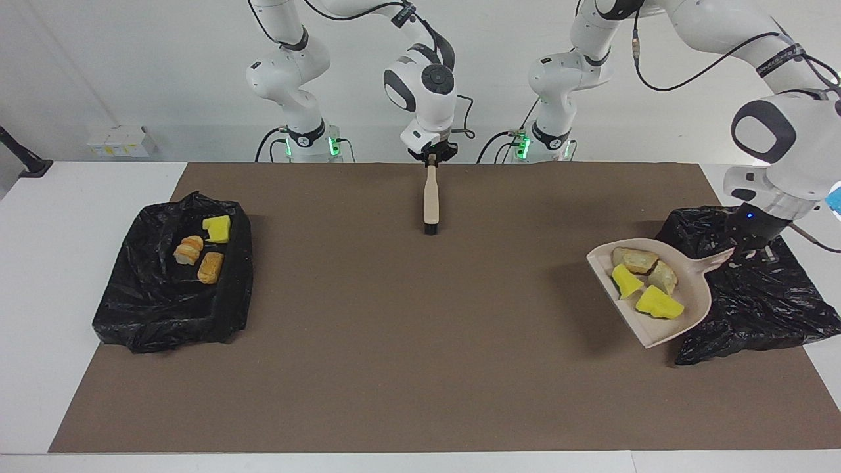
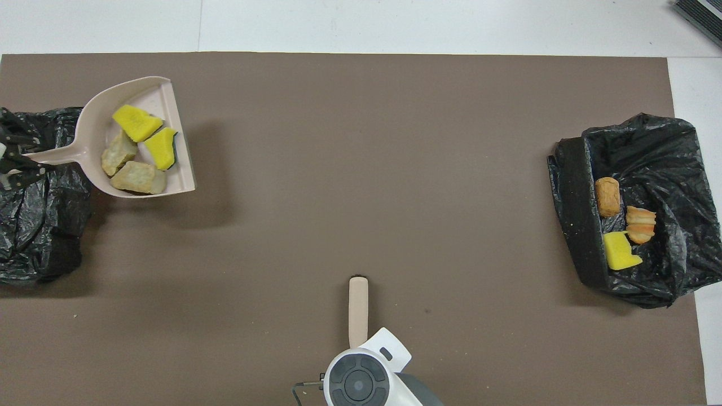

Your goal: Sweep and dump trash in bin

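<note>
Pink dustpan (image 1: 663, 309), handle pinched tight in the left claw (image 1: 746, 253), carried four trash lumps (image 1: 640, 282) at the bin bag's (image 1: 755, 295) nine o'clock edge; better centred over it before tipping. Right claw (image 1: 431, 156) gripped the brush (image 1: 430, 200), waiting.

Two glossy white jointed arms, dark grey round joint caps, black bands at joints, loose black cables looped outside, green lights glowing at bases, small blue light above left tool (image 1: 749, 253), black tools.
</note>
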Robot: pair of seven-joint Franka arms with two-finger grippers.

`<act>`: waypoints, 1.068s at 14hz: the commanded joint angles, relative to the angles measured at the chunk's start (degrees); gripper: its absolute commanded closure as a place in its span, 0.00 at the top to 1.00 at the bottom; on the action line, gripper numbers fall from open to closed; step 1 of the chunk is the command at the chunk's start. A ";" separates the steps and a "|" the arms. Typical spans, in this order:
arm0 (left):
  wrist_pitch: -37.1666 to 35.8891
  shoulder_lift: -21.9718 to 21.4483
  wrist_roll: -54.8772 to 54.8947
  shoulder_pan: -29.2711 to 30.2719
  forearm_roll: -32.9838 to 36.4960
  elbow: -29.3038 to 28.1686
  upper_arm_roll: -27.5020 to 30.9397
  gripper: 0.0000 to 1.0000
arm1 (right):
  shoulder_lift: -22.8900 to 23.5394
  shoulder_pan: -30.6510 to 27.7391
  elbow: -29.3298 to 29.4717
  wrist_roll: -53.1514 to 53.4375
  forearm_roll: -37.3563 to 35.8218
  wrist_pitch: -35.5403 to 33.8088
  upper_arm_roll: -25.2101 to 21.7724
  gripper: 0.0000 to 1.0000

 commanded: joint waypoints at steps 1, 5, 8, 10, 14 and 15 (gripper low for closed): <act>-5.02 0.78 6.04 6.58 -1.14 4.73 -0.87 0.00 | -1.82 0.23 -2.11 -3.96 1.86 0.52 -0.19 0.00; -4.33 2.62 13.17 14.15 -0.35 9.21 -0.17 0.00 | -1.29 1.46 -2.81 -4.33 1.86 0.70 -0.19 0.03; 0.67 2.72 13.78 16.36 3.48 9.48 -0.17 0.00 | -1.03 1.37 -2.55 -5.03 1.86 0.70 -0.28 0.36; 3.48 2.72 13.70 15.66 12.61 9.14 -0.17 0.00 | -0.77 1.20 -2.38 -4.68 1.86 0.70 -0.28 0.45; 8.77 2.37 12.91 14.08 22.56 6.94 -0.17 0.00 | -0.41 0.06 -1.15 -4.77 1.69 1.05 -0.54 0.61; 9.82 2.45 12.38 13.29 26.24 6.94 -0.17 0.00 | -0.24 -1.43 -0.19 -4.68 1.68 1.75 -0.63 0.65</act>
